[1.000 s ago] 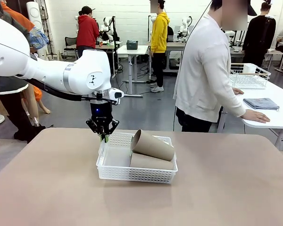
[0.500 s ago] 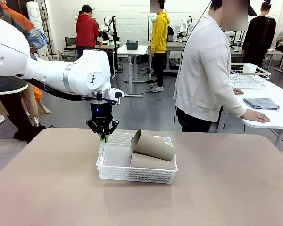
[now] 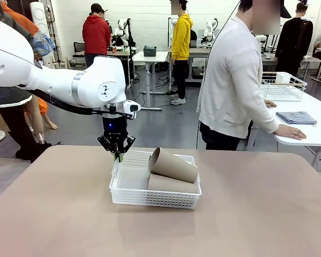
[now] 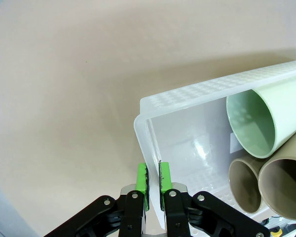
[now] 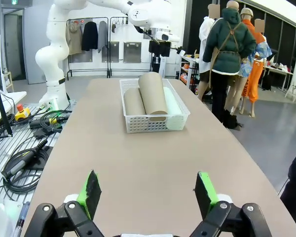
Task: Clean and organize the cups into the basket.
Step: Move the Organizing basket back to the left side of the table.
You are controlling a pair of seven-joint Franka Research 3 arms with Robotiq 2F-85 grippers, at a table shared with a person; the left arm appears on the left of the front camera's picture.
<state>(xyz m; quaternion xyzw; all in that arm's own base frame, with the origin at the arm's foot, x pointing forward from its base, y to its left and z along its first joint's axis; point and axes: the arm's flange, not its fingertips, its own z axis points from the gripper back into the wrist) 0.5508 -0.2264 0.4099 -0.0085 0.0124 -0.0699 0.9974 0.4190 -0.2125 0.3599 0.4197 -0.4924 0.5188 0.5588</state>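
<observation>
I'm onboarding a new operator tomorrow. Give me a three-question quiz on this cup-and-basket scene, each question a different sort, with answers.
1. True or false: the left gripper is clamped on the basket rim.
2. How many cups lie in the basket, and what colours?
3. Multiple choice: the right gripper is A) open and empty, B) holding a cup, C) inside the basket.

Key
1. True: its pads pinch the rim's left short side.
2. Three: one mint green cup and two beige cups, all on their sides.
3. A.
</observation>
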